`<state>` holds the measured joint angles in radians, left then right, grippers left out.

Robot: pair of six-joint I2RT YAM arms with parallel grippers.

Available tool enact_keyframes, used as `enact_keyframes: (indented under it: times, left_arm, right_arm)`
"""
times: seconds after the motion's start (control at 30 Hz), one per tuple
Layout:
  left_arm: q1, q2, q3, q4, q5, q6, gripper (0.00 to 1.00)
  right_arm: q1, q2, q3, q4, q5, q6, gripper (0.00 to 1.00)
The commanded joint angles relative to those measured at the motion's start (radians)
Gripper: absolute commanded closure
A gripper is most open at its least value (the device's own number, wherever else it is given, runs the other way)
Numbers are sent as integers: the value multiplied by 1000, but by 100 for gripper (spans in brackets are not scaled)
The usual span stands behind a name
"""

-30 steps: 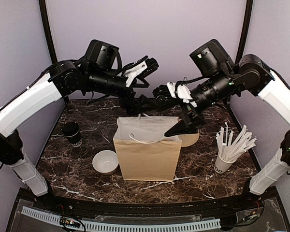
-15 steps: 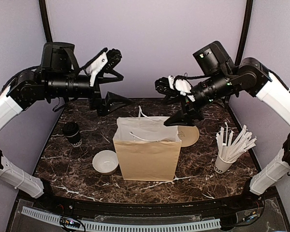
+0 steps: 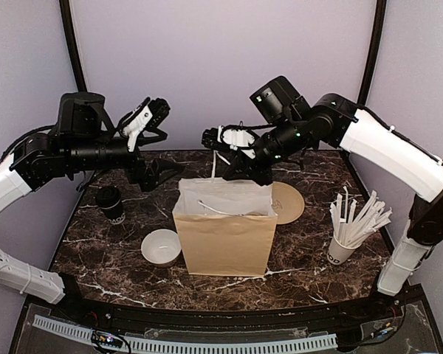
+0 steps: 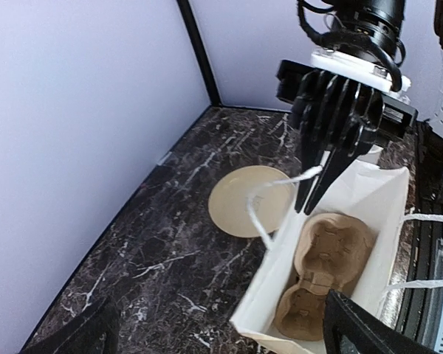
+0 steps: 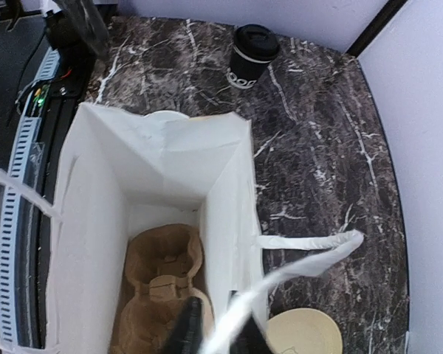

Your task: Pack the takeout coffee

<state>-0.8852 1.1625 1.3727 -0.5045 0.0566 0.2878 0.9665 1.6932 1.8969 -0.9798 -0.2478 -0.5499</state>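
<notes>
Left pincer (image 4: pixel 220 313) released, only its fingertips visible at the bottom corners. Right pincer (image 4: pixel 308 200) grasps the white handle (image 5: pixel 303 243) of a paper bag (image 3: pixel 225 240), which half hides a cardboard carrier (image 4: pixel 317 273). The lidded takeout coffee (image 3: pixel 111 204) stands at left on a dark marble table (image 3: pixel 103 258). Lilac walls (image 3: pixel 221 66).

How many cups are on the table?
2. The black lidded coffee cup stands at the left; the white cup of straws at the right. The bag may hide others.
</notes>
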Motion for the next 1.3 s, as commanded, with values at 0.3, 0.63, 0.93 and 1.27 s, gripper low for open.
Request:
enact_keyframes:
  times: [0.3,0.63,0.93,1.27]
  left_arm:
    - [49,-72,-69,158,-45,-45,2]
    - [52,-61,-44,184,-90,-21,2]
    - [52,-50,-29,203,-80,-26,2]
    - [51,-45,-20,177,71,-32,5]
  right_arm:
    - [-6,-92,29,86,-70,32,100]
    - [76,-199,-62,-127,-434,-80,100]
    - [132,-199,-146,-235,-467,-145,100]
    - [62,-211,-124,-109,-352,-84,100]
